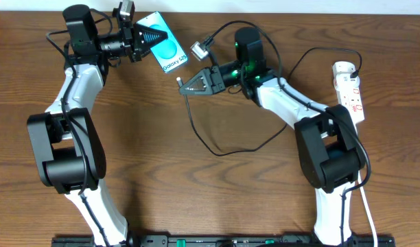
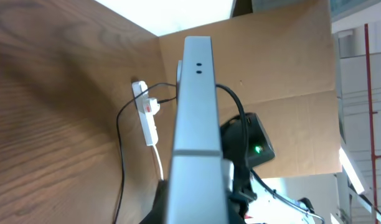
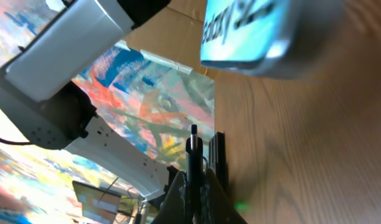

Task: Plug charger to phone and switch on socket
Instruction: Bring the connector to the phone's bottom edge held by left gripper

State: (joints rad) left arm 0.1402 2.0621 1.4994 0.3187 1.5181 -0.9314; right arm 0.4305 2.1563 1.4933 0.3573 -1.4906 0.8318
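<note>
Main risk: the connector tip [image 3: 193, 138] misses the port. The phone [image 1: 165, 46] is only held by a gripper, not braced on anything. Its port shows in no view, so alignment is possibly off, and a skewed push could bend the tip or twist the phone in its grip. The slack charger [image 1: 196, 130] cable loops over the table [image 1: 217, 199] and could snag the right arm. The left gripper [image 1: 143, 37] is clenched on the phone's far end, back-left. The right gripper [image 1: 187, 84] is clenched on the charger just behind the tip. The tip points at the phone's near edge, close but apart. The socket [image 1: 352, 92] is far right, untouched.
</note>
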